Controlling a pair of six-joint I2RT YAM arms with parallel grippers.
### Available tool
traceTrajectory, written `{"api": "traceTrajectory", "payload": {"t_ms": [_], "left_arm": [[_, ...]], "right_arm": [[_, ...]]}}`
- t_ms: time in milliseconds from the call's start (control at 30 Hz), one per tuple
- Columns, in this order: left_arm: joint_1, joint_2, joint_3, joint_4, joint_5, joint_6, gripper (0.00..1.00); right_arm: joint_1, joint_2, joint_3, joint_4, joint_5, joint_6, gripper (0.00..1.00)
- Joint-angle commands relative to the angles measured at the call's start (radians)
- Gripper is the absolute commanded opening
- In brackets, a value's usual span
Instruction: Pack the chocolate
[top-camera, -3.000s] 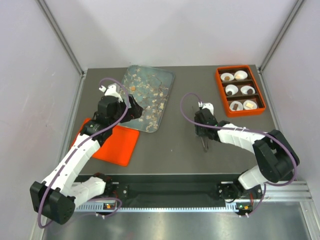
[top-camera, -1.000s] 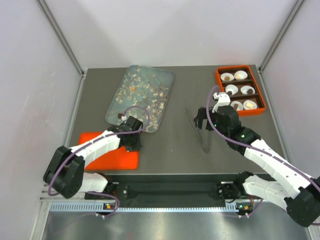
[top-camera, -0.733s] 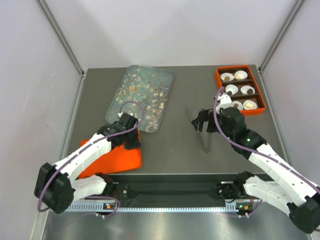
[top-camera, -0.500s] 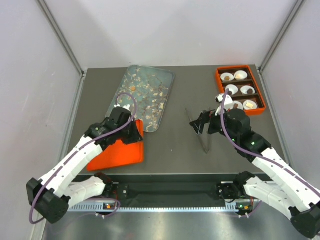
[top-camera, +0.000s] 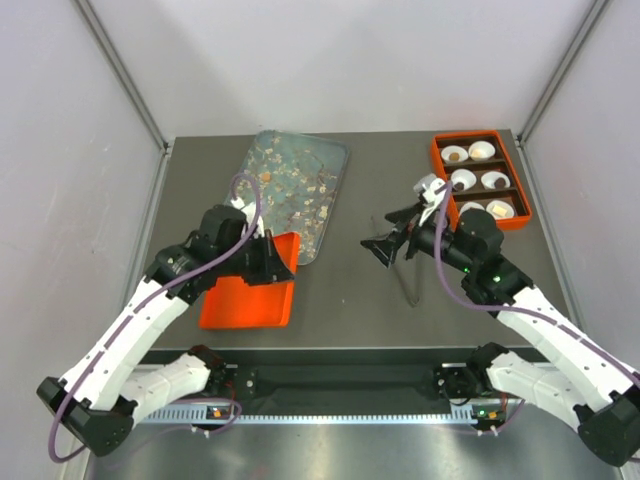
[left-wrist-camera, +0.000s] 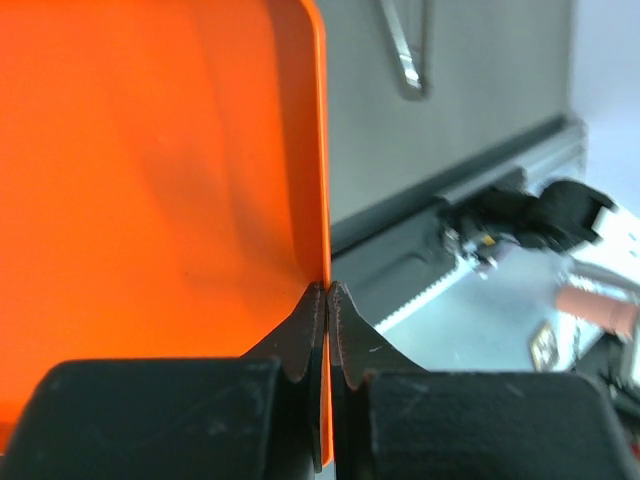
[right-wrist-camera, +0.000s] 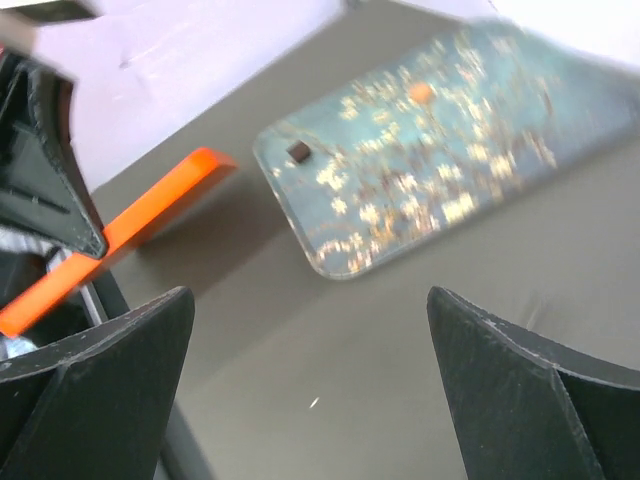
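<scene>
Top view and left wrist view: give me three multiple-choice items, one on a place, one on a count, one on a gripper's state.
1. Where on the table does the orange box sit?
A far right
B near left
C centre
2. How many white paper cups does it hold?
A four
B six
C nine
3. The left gripper is:
A open
B shut on the orange lid
C shut on nothing
Key: 1 A, it lies by the far right corner. 2 B, three rows of two. 3 B, its fingertips pinch the lid's edge.
</scene>
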Motion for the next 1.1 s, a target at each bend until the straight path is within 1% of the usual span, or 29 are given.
{"api": "traceTrajectory", "payload": {"t_ms": [0,33,67,100,133,167,200,267,300,333,367,400,433,467,500,533,667,700,800,933,1067], "left_arm": [[-0.002,0.021,0.071,0.097,0.157,0.045,0.00],[-0.004,0.024,0.077,0.113,0.215,0.051,0.00],[-0.004,0.024,0.079,0.130,0.249,0.054,0.00],[-0.004,0.030,0.082,0.142,0.276,0.055,0.00],[-0.004,0.034,0.088,0.163,0.304,0.060,0.00],[-0.002,0.037,0.089,0.171,0.368,0.060,0.00],[-0.002,0.044,0.093,0.180,0.392,0.063,0.00],[-0.002,0.049,0.102,0.191,0.453,0.071,0.00],[-0.004,0.050,0.105,0.190,0.464,0.078,0.00],[-0.004,0.049,0.114,0.188,0.471,0.080,0.00],[-0.004,0.047,0.119,0.188,0.485,0.083,0.00],[-0.004,0.046,0.122,0.191,0.511,0.088,0.00],[-0.004,0.047,0.126,0.193,0.522,0.092,0.00],[-0.004,0.052,0.131,0.193,0.533,0.092,0.00],[-0.004,0.061,0.137,0.194,0.557,0.095,0.00],[-0.002,0.069,0.139,0.200,0.574,0.094,0.00],[-0.005,0.101,0.152,0.222,0.606,0.089,0.00],[-0.005,0.113,0.155,0.226,0.610,0.091,0.00],[-0.008,0.133,0.165,0.248,0.629,0.089,0.00],[-0.013,0.129,0.165,0.305,0.648,0.077,0.00],[-0.011,0.142,0.160,0.343,0.668,0.085,0.00]], "right_arm": [[0.009,0.054,0.013,0.270,-0.223,-0.205,1.00],[0.009,0.064,0.018,0.292,-0.259,-0.260,1.00],[0.008,0.078,0.022,0.305,-0.306,-0.353,1.00],[0.000,0.098,0.025,0.312,-0.399,-0.393,1.00],[-0.007,0.110,0.037,0.331,-0.453,-0.429,1.00],[-0.017,0.124,0.045,0.335,-0.514,-0.478,1.00],[-0.042,0.152,0.066,0.337,-0.637,-0.496,1.00],[-0.067,0.186,0.088,0.348,-0.731,-0.541,1.00],[-0.093,0.218,0.109,0.345,-0.810,-0.561,1.00],[-0.102,0.235,0.122,0.336,-0.849,-0.585,1.00],[-0.112,0.252,0.137,0.275,-0.889,-0.661,0.99],[-0.122,0.282,0.171,0.242,-0.946,-0.697,0.99],[-0.121,0.296,0.191,0.199,-0.966,-0.773,0.98],[-0.121,0.310,0.211,0.115,-0.987,-0.815,0.98],[-0.119,0.334,0.249,0.069,-1.027,-0.853,0.98],[-0.119,0.347,0.266,0.038,-1.040,-0.898,0.98],[-0.103,0.402,0.335,-0.060,-1.026,-0.970,0.98],[-0.093,0.423,0.364,-0.112,-1.033,-0.992,0.98],[-0.066,0.453,0.403,-0.197,-1.037,-1.064,0.98],[-0.035,0.482,0.424,-0.260,-1.066,-1.119,0.97],[0.003,0.500,0.421,-0.280,-1.067,-1.131,0.95]]}}
